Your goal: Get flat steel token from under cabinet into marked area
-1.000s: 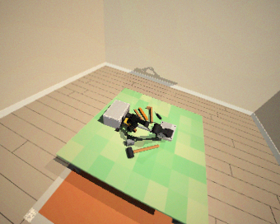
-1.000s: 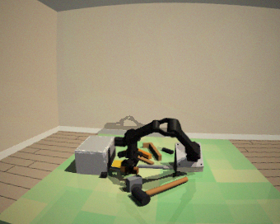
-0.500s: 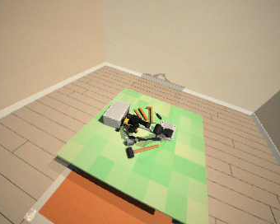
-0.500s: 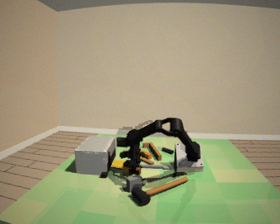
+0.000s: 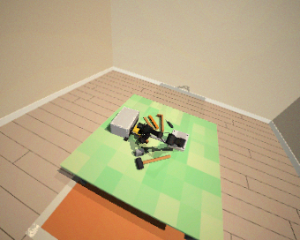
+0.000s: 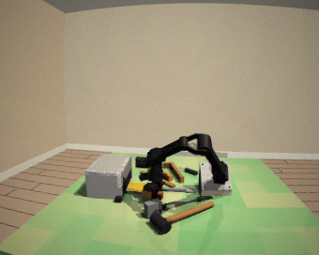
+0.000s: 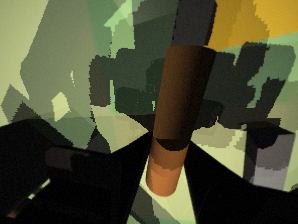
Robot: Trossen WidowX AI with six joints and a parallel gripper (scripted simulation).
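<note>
The grey cabinet (image 5: 124, 120) (image 6: 107, 178) stands at the left of the table. A yellow marked area (image 6: 136, 187) (image 7: 255, 22) lies in front of it, partly hidden by the arm. My gripper (image 6: 153, 191) (image 7: 167, 138) is shut on the orange-brown round handle (image 7: 184, 92) of a tool. A dark shaft (image 7: 194, 22) runs on from the handle toward the top of the wrist view, beside the yellow area. The far end of the tool is out of the wrist view. I cannot make out the steel token or the vent slots in any view.
A hammer with a black head (image 5: 139, 163) (image 6: 159, 223) and a grey block (image 5: 138, 153) (image 6: 152, 209) lie near the gripper. Orange pieces (image 5: 161, 122) (image 6: 176, 172) and a small black item (image 5: 168, 124) (image 6: 191, 172) lie behind the arm. A small dark object (image 6: 118, 199) sits by the cabinet's front corner.
</note>
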